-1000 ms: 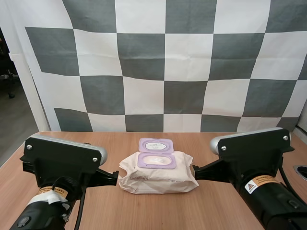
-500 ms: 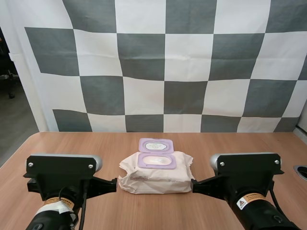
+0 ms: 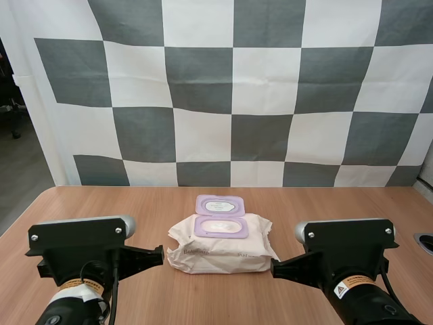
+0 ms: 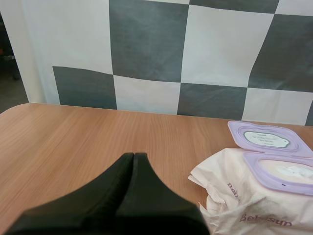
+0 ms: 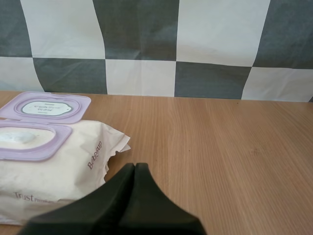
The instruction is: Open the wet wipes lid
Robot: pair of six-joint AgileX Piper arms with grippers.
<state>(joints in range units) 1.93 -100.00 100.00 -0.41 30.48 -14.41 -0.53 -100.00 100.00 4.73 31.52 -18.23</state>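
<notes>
A cream pack of wet wipes (image 3: 222, 247) lies in the middle of the wooden table (image 3: 203, 298). Its purple lid (image 3: 220, 204) is flipped back flat behind the purple-framed opening (image 3: 221, 227), where white wipes show. My left gripper (image 3: 161, 255) sits just left of the pack, fingers together as one dark wedge (image 4: 133, 161) and holding nothing. My right gripper (image 3: 273, 267) is at the pack's right end, also a shut wedge (image 5: 135, 170) apart from the pack (image 5: 54, 169). The open lid (image 4: 265, 138) (image 5: 46, 107) is still attached to the pack (image 4: 254, 200).
Bare wood table stretches to the left (image 4: 63, 142) and to the right (image 5: 234, 147) of the pack. A round dark hole (image 3: 426, 242) sits at the table's right edge.
Both arms have lowered; the grippers' tips have sunk beside the pack's ends. The pack and its open lid have stayed put.
</notes>
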